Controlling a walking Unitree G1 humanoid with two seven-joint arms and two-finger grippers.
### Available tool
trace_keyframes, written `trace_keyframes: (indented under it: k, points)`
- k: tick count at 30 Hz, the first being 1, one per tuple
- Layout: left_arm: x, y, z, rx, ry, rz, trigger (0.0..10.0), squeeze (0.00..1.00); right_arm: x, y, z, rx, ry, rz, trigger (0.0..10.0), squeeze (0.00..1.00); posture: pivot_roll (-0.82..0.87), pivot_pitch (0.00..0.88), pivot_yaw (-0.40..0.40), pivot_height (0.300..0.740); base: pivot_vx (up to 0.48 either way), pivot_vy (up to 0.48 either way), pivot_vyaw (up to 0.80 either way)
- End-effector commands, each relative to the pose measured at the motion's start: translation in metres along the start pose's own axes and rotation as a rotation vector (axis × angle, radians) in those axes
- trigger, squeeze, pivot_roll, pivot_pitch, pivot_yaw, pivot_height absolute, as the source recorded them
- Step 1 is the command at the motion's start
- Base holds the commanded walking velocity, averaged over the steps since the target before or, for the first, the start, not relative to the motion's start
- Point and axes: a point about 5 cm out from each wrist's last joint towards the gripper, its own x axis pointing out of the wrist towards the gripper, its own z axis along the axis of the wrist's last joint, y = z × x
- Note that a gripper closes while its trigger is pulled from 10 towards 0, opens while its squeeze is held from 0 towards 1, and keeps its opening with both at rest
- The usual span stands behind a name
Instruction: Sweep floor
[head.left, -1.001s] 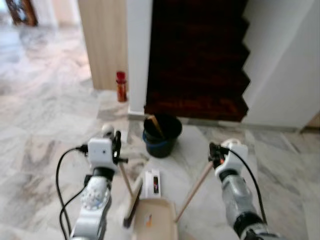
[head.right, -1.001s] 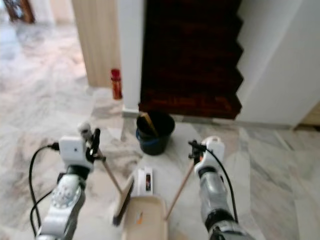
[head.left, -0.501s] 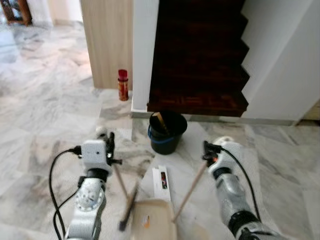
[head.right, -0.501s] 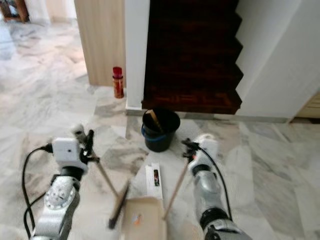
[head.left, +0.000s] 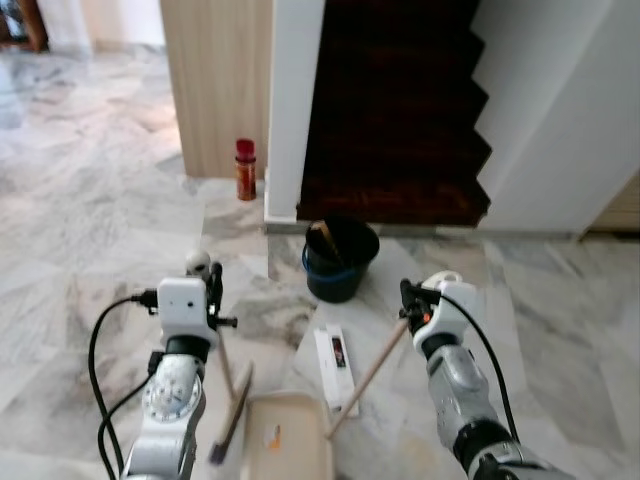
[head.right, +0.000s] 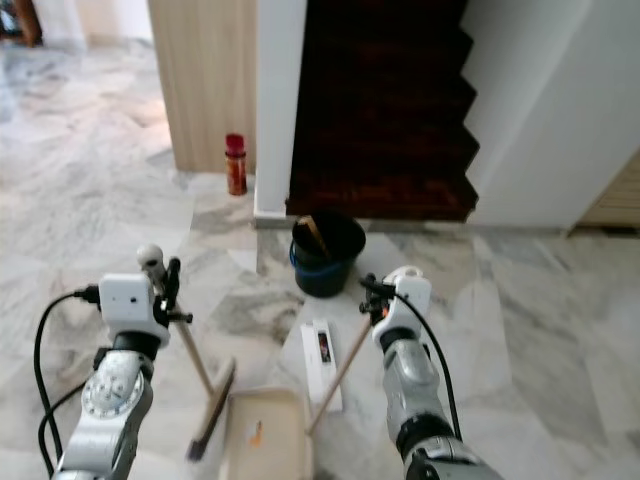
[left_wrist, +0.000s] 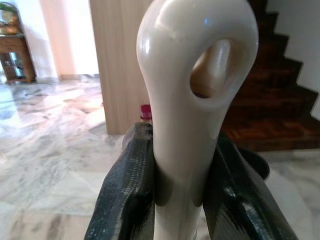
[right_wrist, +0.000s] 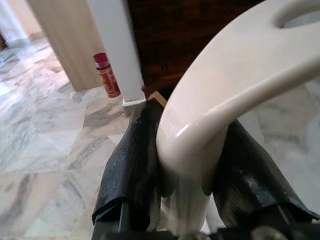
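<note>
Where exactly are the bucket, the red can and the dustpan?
bucket (head.left: 341, 266): left eye view, on its dark front wall.
red can (head.left: 245, 171): left eye view, on the middle of its body.
dustpan (head.left: 300, 440): left eye view, on its bare tan pan.

We see the left gripper (left_wrist: 181, 185) clamped on a cream handle (left_wrist: 192, 100), its two black fingers (left_wrist: 125, 190) pressing the shaft from both sides. The handle ends in a rounded loop with a hanging hole. Behind it stand a pale wooden panel (left_wrist: 120, 55), a red bottle (left_wrist: 145, 112), dark stairs (left_wrist: 277, 107) and a marble floor (left_wrist: 55, 145).
</note>
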Motion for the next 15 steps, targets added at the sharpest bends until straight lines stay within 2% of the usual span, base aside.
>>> trace_keyframes:
  k: [1,10,13,15]
  points:
    - [0.0033,-0.0066,0.011,-0.016,-0.051,-0.022,10.0,0.0,0.0023,-0.0042,0.0078,0.001,-0.031,-0.014,10.0,0.0,0.09,0.0,-0.096,0.74,0.0,0.398,0.0]
    - [0.0036,-0.0057,0.0106,-0.012,-0.051,-0.023,10.0,0.0,0.0021,-0.0038,0.0073,0.002,-0.031,-0.014,10.0,0.0,0.08,0.0,-0.093,0.74,0.0,0.391,0.0]
    - [0.0035,-0.0063,0.0104,-0.012,-0.051,-0.024,10.0,0.0,0.0019,-0.0043,0.0072,0.004,-0.031,-0.016,10.0,0.0,0.08,0.0,-0.092,0.74,0.0,0.266,0.0]
    - [0.0034,-0.0072,0.0096,0.001,-0.048,-0.032,10.0,0.0,0.0017,-0.0044,0.0072,0.004,-0.033,-0.016,10.0,0.0,0.08,0.0,-0.091,0.74,0.0,0.0,0.0]
